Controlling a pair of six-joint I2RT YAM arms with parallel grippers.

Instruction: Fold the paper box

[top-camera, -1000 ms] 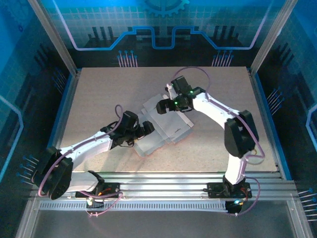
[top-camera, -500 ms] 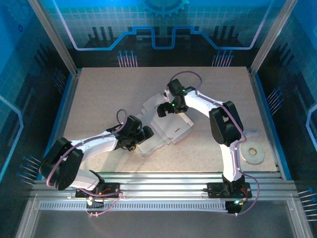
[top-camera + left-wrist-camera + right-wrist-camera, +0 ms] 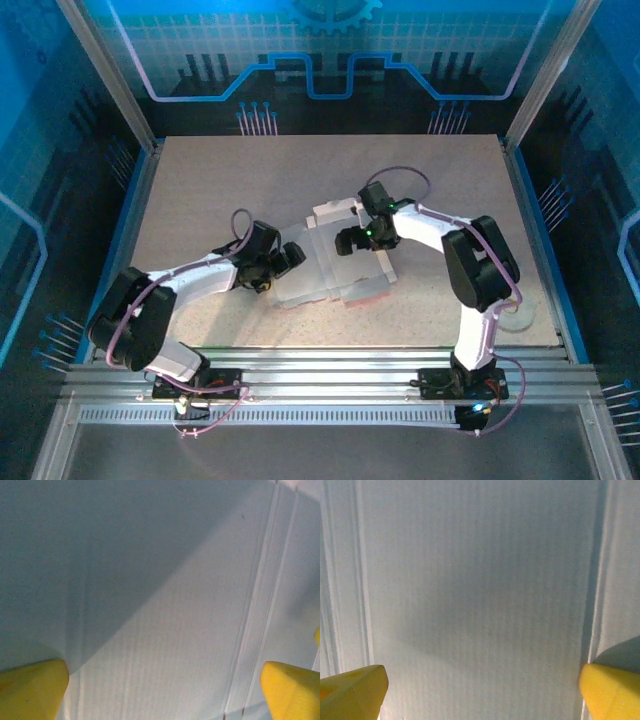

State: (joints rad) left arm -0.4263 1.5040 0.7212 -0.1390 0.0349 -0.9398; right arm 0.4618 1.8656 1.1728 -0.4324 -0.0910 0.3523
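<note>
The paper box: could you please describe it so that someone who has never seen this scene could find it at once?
On the speckled beige table, look near the middle. The paper box lies spread out there beneath the left gripper and the right gripper. It is a pale unfolded sheet with straight creases and stepped flaps, smooth against the speckled tabletop.

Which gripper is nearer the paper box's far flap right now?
Right. The right gripper is open over the paper box, just this side of its far flap; the left gripper, also open, is at the sheet's left edge, farther from that flap.
</note>
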